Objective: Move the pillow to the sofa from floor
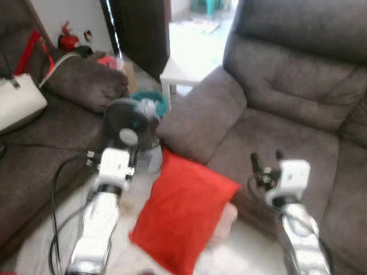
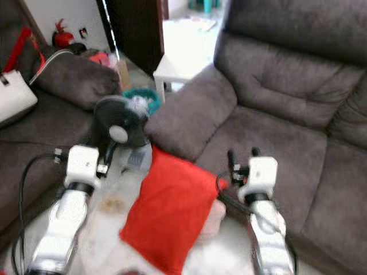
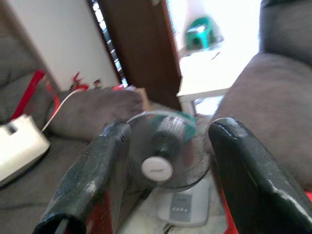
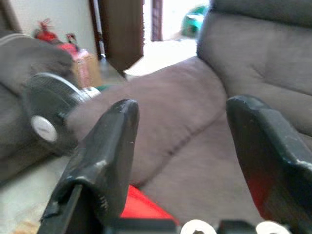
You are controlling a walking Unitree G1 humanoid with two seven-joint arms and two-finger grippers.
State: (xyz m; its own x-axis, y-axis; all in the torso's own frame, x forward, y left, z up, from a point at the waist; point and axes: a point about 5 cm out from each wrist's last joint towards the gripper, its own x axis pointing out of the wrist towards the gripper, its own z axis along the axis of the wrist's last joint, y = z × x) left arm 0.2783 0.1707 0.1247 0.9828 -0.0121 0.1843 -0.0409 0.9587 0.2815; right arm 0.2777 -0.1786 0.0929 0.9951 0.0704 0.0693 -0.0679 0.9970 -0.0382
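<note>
A red pillow (image 1: 183, 209) lies tilted on the pale floor, its upper corner leaning against the front of the grey-brown sofa (image 1: 275, 137). My right gripper (image 1: 266, 156) hovers open over the sofa seat's front edge, just right of the pillow's top corner, with nothing between its fingers. My left gripper (image 3: 170, 129) is open too, raised to the left of the pillow and pointing at a black standing fan (image 1: 129, 123). In the right wrist view the sofa's armrest (image 4: 161, 97) is ahead and a red corner of the pillow (image 4: 139, 207) is below.
The fan stands on the floor between the pillow and a second dark sofa (image 1: 46, 143) on the left, which holds a white bag (image 1: 17, 103). A white side table (image 1: 183, 71) stands behind the armrest. Something pale pink (image 1: 226, 220) lies under the pillow's right edge.
</note>
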